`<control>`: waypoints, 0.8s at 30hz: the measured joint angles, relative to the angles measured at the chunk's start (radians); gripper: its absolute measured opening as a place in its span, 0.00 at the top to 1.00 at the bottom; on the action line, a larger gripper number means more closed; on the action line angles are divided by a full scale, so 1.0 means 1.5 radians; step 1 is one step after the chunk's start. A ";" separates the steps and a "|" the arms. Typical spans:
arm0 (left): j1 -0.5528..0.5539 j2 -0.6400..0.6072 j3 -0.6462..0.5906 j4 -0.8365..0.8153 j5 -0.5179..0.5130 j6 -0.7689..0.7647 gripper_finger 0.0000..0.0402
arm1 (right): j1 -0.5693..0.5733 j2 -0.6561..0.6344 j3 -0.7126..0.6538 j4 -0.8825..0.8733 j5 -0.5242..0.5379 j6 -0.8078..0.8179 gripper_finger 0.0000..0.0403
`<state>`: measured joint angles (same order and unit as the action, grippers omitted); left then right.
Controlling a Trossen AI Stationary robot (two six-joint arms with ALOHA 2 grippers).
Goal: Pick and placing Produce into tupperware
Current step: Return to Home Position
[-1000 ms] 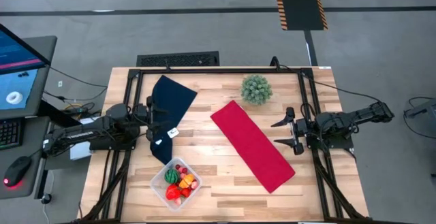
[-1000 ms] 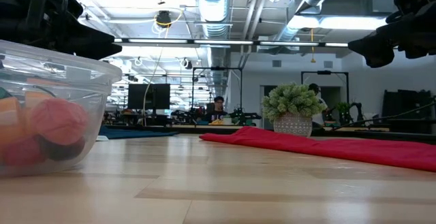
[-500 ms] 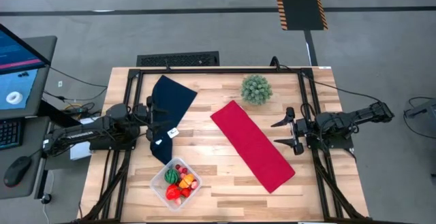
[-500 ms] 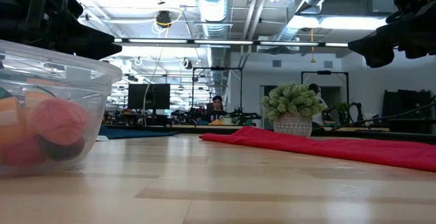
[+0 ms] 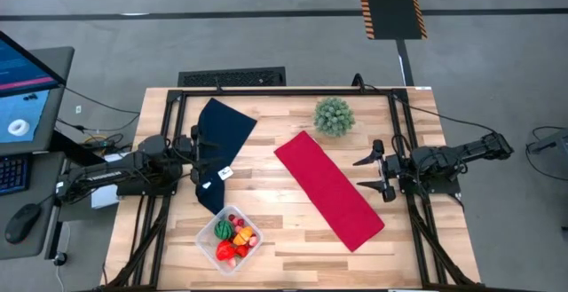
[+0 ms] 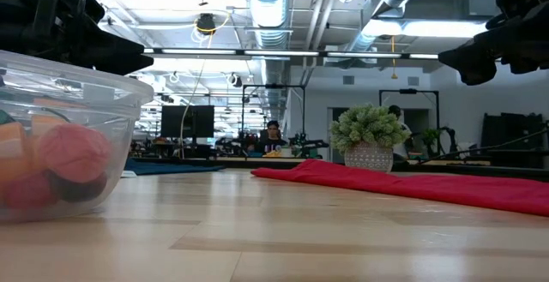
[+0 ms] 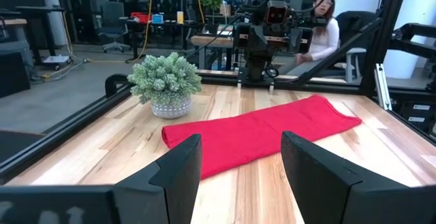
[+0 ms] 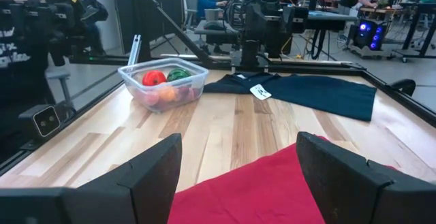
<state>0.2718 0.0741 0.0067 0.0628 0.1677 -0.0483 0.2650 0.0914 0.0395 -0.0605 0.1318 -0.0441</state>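
Observation:
The clear tupperware (image 5: 230, 239) stands on the table near its near-left part, and it also shows in the low view (image 6: 60, 136) and the right wrist view (image 8: 163, 82). Inside lie the produce pieces (image 5: 232, 232), red, orange, green and pink. My left gripper (image 5: 201, 153) hangs open at the table's left edge over the dark blue cloth, its fingers (image 7: 240, 169) apart and holding nothing. My right gripper (image 5: 376, 173) hangs open at the right edge, beside the red cloth, fingers (image 8: 238, 169) apart.
A dark blue cloth (image 5: 219, 141) lies at far left, a red cloth (image 5: 330, 188) slants across the middle. A spiky green plant ball in a pot (image 5: 334, 115) stands near the far edge. A black frame rims the table. People sit in the room beyond.

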 joint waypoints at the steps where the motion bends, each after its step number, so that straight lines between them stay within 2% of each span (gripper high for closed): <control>1: 0.000 0.000 0.000 0.000 0.000 0.003 0.52 | 0.000 0.000 0.000 0.000 0.000 0.000 0.22; 24: 0.000 0.000 0.000 0.000 0.000 -0.002 0.52 | 0.000 0.000 0.000 0.000 0.000 0.000 0.22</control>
<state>0.2714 0.0741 0.0067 0.0628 0.1680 -0.0517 0.2651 0.0910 0.0395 -0.0605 0.1318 -0.0439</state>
